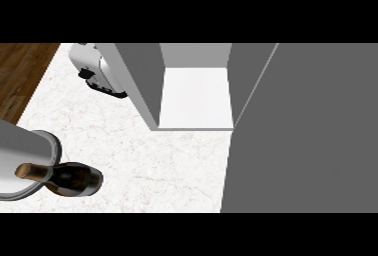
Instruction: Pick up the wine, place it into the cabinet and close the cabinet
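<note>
The wine bottle (74, 180) stands at the lower left of the marble counter (148, 150); it is dark glass with a tan cork top (32, 171). A grey round-rimmed object stands at the left edge, right against the bottle. No hand shows at the bottle. The cabinet (196, 97) stands open at the top middle, showing a white inner floor and grey side walls. Its grey door (303, 130) is swung out and fills the right side of the view. The right hand does not show.
A white and black appliance (96, 70) stands at the back left, partly behind the cabinet's left wall (140, 80). Brown wooden floor (22, 75) shows past the counter's left edge. Bare counter lies between the bottle and the cabinet's mouth.
</note>
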You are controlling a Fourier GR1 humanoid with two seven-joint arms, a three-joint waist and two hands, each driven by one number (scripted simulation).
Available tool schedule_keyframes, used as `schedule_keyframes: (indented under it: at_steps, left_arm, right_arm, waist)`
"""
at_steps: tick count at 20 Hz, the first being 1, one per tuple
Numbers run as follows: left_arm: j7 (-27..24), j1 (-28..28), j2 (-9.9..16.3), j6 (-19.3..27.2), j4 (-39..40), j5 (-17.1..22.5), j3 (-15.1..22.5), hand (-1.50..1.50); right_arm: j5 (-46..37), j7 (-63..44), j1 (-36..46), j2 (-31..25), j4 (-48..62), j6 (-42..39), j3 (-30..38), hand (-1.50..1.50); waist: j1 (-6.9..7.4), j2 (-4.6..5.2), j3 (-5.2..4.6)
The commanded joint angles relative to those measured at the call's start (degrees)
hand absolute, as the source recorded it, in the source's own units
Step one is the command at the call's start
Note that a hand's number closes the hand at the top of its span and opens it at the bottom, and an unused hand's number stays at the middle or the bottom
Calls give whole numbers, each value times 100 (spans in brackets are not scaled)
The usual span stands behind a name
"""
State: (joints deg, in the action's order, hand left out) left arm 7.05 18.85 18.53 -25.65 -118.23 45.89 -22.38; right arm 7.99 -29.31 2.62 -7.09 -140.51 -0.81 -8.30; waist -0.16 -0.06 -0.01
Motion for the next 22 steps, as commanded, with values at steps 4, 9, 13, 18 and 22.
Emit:
schedule_keyframes:
  at_steps: [4,9,13,18,22]
  left_arm:
    - [-98,-764,144,-273,1236,-434,-230,-150]
    - [-370,-1063,132,-655,2103,-1065,-160,-150]
    - [-1050,-1545,-67,-982,3221,-1829,35,-150]
    - [-1731,-1083,-305,-1277,3670,-2484,50,-150]
    - [-2578,-1593,-168,-1452,4842,-3148,1,-150]
  right_arm:
    - [84,-596,169,-13,-660,128,14,-150]
    - [653,-314,142,-83,-300,-162,516,-150]
    - [182,-783,311,38,-640,96,144,-150]
    - [270,-672,-2,25,-766,-30,176,-150]
    - [148,-291,286,168,-261,-56,146,-150]
  waist:
    - [-11,2,-1]
    - [-9,8,1]
    - [-59,9,-5]
    - [-35,1,0]
    - [-80,25,-9]
